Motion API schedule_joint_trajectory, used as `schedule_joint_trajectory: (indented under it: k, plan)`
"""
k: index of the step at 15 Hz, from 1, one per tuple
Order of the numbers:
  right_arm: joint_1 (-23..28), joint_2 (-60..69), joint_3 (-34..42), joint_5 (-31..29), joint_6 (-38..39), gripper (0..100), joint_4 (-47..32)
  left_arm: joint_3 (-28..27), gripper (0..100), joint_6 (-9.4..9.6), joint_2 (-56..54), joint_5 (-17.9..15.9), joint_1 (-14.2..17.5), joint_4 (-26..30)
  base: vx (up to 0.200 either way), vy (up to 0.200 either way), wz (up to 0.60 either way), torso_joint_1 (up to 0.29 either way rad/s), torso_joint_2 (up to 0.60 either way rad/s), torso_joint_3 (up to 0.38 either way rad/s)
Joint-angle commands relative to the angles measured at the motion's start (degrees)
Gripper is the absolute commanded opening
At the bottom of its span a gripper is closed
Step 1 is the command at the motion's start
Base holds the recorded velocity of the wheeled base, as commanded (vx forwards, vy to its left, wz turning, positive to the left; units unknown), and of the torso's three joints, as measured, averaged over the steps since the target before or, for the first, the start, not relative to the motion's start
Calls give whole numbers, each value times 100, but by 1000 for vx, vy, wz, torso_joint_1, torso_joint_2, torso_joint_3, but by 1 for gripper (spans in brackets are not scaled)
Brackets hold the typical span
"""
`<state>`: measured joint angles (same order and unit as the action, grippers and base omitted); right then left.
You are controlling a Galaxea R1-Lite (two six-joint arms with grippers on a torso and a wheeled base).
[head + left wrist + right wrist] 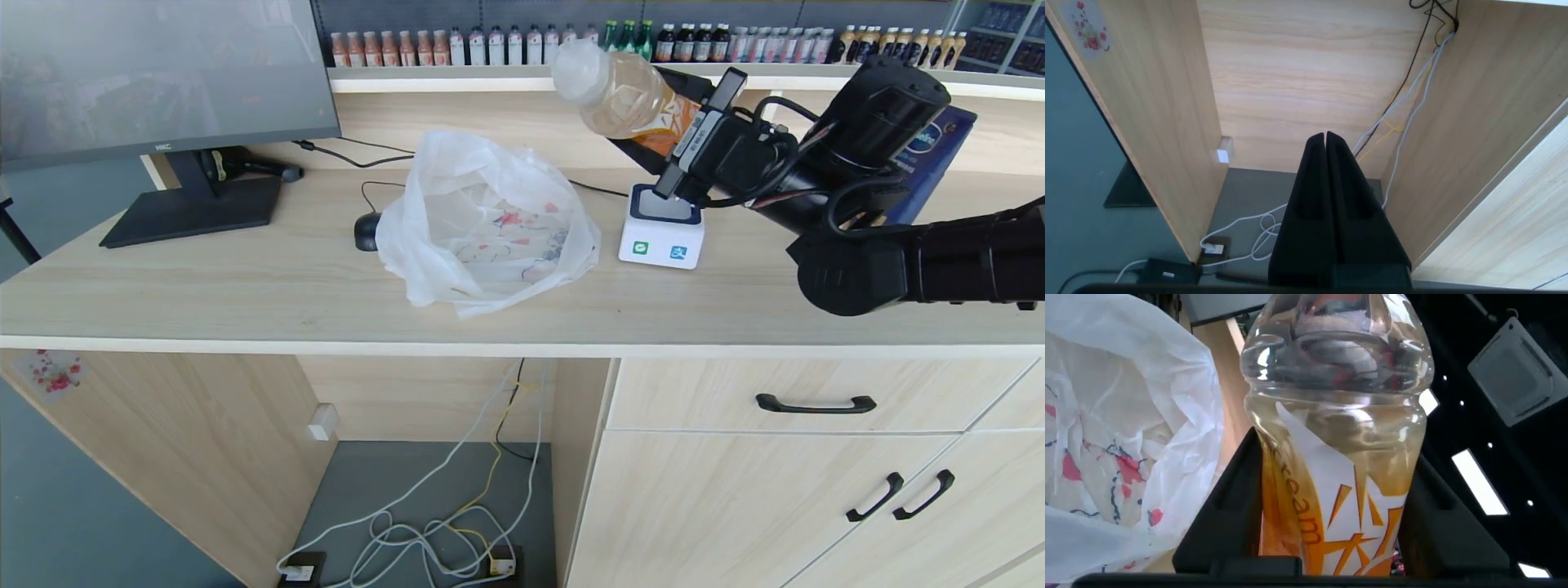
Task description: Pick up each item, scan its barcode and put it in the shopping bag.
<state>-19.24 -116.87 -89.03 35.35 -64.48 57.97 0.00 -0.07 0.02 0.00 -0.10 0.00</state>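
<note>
head camera looks down at counter (204, 286); right wrist shares bag (1118, 433)

There is 1 bottle (620, 94) of amber drink, 1 white plastic shopping bag (482, 220), 1 white scanner box (661, 237), 1 monitor (155, 73), 1 black mouse (367, 231), 1 black handheld device (245, 166) behind the monitor's stand and 1 dark blue box (947, 139). The cabinet fronts carry 3 black handles (815, 403). The shelf bottles (653, 42) form 1 long row, too small to count singly.
</note>
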Motion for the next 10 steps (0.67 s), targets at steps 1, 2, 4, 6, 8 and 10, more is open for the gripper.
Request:
schedule_joint_trajectory:
  k: [1,2,4,6,8,10]
  plan:
    - [43,-29,114,95,-74,0,-5,0,0,-1,-2,0,1,0,0,0,0,0,0,0]
    - [60,-99,140,95,-109,0,-5,0,0,-1,-2,0,1,9,0,0,0,0,0,0]
    - [69,-248,96,103,-135,0,-5,0,0,-1,-2,0,1,0,0,0,0,0,0,0]
    - [69,-415,-27,209,-171,0,-5,0,0,-1,-2,0,1,0,0,0,0,0,0,0]
    - [131,-424,-36,218,-197,0,-5,0,0,-1,-2,0,1,0,0,0,0,0,0,0]
    - [131,-433,-36,226,-223,0,-5,0,0,-1,-2,0,1,0,0,0,0,0,0,0]
